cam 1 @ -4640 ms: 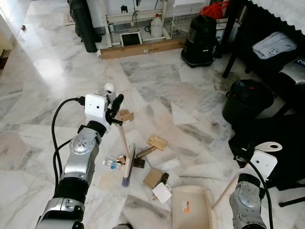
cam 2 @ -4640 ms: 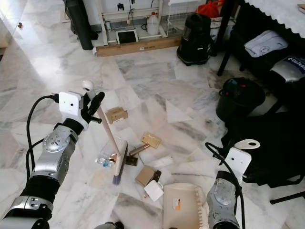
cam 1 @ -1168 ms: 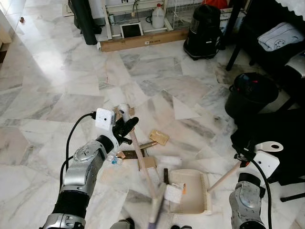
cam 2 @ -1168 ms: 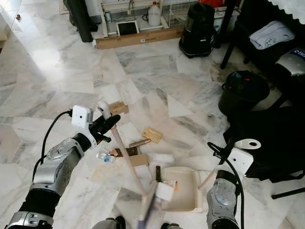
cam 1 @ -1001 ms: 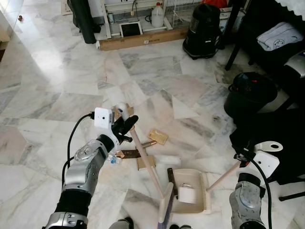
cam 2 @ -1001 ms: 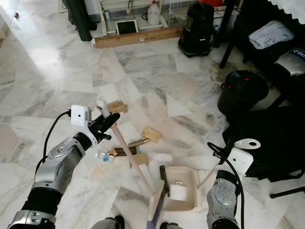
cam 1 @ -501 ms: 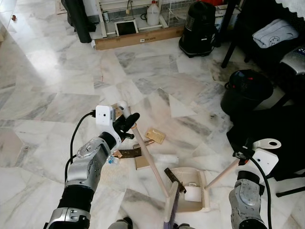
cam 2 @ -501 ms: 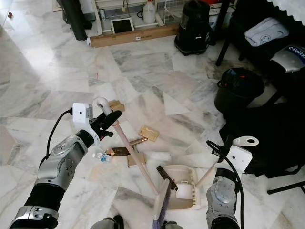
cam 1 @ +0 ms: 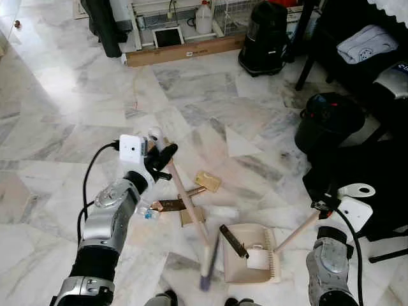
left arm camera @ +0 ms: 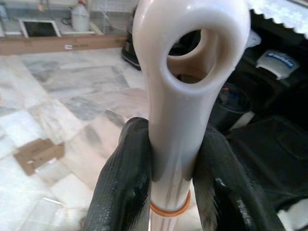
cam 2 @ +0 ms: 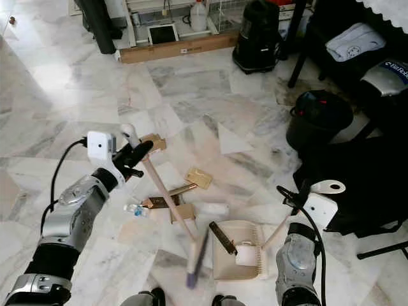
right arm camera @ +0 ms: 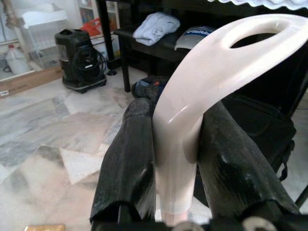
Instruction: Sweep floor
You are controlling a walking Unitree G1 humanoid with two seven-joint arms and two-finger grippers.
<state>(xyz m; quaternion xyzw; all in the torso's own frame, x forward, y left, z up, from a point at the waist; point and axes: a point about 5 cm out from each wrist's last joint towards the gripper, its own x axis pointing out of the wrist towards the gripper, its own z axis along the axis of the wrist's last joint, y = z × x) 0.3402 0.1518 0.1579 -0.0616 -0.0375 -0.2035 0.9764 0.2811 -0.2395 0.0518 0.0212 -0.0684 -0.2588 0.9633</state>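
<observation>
- Gripping the broom (cam 1: 185, 197) up near its white looped top, the left gripper (cam 1: 160, 159) has both black fingers (left arm camera: 122, 192) clenched tight around the handle, super clear in the left wrist view.
- The broom's stick slants down from that grip towards the robot, and the bristle head (cam 1: 208, 266) sits blurred just off the near-left corner of the dustpan (cam 1: 250, 254).
- The right gripper (right arm camera: 175, 159) is clamped on the dustpan's white looped handle end (cam 1: 357, 190), fingers (right arm camera: 127, 159) squeezed on either side of it. The wooden-looking stick runs down to the beige pan lying flat on the marble floor (cam 1: 76, 95).
- Inside the pan there's a white crumpled bit (cam 1: 258, 258) and a dark flat strip (cam 1: 233, 240) leaning over its left edge.
- Still loose on the floor just beyond the pan: a white roll-ish thing (cam 1: 222, 212), a tan card piece (cam 1: 191, 215), a yellowish card (cam 1: 208, 181), a dark brown wrapper (cam 1: 169, 204) and a small plastic bottle (cam 1: 146, 213).
- Another cardboard piece (cam 2: 153, 143) lies further out, close by the left gripper.
- A black bin (cam 1: 328, 121) stands off to the right, and a black vacuum (cam 1: 264, 38) is further back near a long cardboard box (cam 1: 185, 51).
</observation>
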